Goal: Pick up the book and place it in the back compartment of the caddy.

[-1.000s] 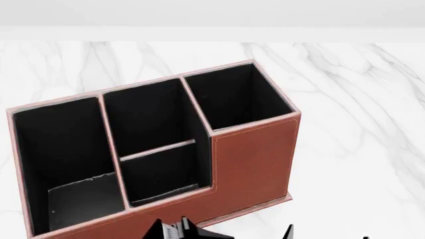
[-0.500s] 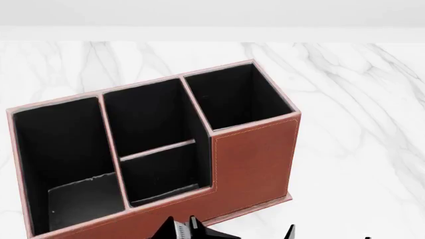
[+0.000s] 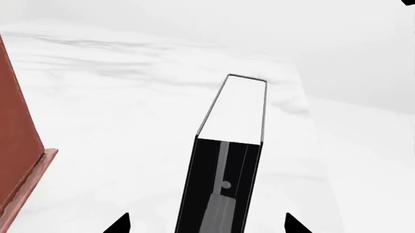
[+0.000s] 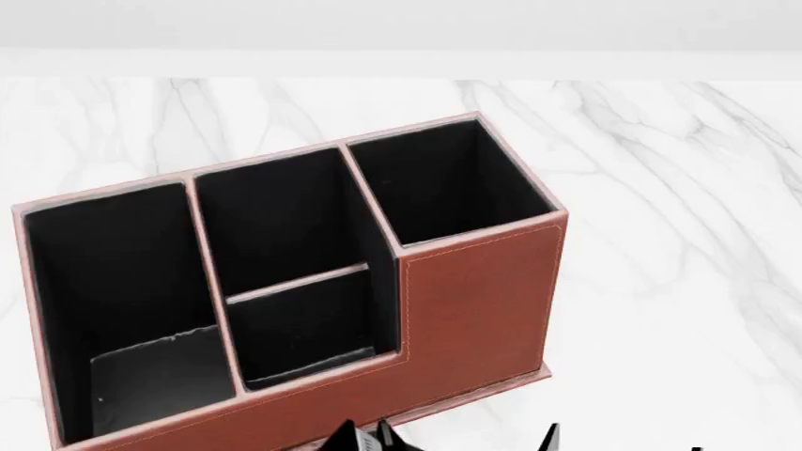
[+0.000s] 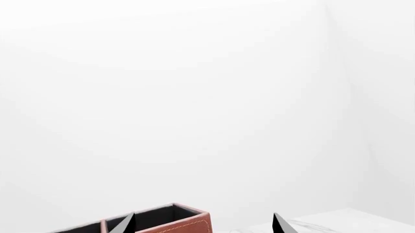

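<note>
At the left edge of the left wrist view we see a slice of the caddy's (image 3: 16, 145) reddish-brown outer wall and its base lip, resting on the white marble table (image 3: 116, 107). Right of that, in the lower middle of the frame, the book (image 3: 224, 184) points away from the camera, with a black face toward us and white page edges beyond it. It is well apart from the caddy and outside every cell. The left gripper (image 3: 206, 224) shows only two dark tips at the bottom edge, one on each side of the book. Pale gaps separate them from its covers, so we cannot tell whether the book is pinched.

In the head view the caddy (image 4: 476, 301) fills the left and middle of the frame. From left to right it has the long undivided cell, the middle column and the tall square cell. The back compartment (image 4: 307, 329) is the larger cell at the upper middle, behind the thin cross divider. Small dark pointed shapes (image 4: 363, 440) poke up from the bottom edge, and we cannot make out what they are.

In the right wrist view a corner of the caddy (image 5: 184, 222) sits at the lower left. The right gripper (image 5: 202, 224) has its tips spread with nothing between them, against a plain white wall (image 5: 194, 97).
</note>
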You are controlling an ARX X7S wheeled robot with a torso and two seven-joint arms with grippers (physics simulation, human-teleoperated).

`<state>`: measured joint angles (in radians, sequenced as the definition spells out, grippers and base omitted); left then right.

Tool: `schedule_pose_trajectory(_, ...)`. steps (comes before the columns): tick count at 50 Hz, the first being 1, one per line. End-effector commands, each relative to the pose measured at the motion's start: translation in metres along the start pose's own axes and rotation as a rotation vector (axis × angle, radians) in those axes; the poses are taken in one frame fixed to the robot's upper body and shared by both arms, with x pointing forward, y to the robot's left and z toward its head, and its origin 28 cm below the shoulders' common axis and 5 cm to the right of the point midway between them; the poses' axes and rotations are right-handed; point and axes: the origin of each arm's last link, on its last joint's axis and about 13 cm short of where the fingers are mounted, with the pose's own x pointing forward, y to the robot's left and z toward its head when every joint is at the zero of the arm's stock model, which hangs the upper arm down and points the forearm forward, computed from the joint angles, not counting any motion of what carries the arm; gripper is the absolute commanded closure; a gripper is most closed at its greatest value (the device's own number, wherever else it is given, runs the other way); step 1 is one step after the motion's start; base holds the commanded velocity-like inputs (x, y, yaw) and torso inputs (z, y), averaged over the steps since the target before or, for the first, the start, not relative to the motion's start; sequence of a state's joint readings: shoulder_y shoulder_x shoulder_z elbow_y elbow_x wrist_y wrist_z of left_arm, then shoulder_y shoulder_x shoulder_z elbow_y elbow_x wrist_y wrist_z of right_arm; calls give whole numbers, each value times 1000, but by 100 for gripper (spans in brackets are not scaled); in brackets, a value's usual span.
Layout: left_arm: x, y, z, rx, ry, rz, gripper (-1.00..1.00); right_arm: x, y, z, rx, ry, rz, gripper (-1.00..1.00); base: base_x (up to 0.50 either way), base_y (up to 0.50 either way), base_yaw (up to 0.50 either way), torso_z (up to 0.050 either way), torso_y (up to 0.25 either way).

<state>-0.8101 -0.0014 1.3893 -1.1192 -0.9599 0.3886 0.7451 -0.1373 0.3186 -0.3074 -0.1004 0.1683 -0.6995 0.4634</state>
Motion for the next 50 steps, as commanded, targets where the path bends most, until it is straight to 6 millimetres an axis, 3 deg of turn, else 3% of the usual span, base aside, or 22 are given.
schedule_pose_trajectory(1,1,-2,-2,-7,25,-9,-100,0,0,0,0,0,1,-100,0,0,0,0,0)
schedule_pose_trajectory(2,1,-2,-3,-7,28,-12,-100,0,0,0,0,1,2,-100,0,0,0,0,0)
schedule_pose_trajectory(3,1,-3,-3,-6,32,-15,100,0,0,0,0,1,2,-100,0,0,0,0,0)
schedule_pose_trajectory(33,-15,10,-5,20,43,45,100,0,-1,1,2,-4,-7,-100,0,0,0,0,0)
schedule_pose_trajectory(50,-40,-2,21,112,-4,86,100,0,-2,2,4,-7,-12,-100,0,0,1,0,0)
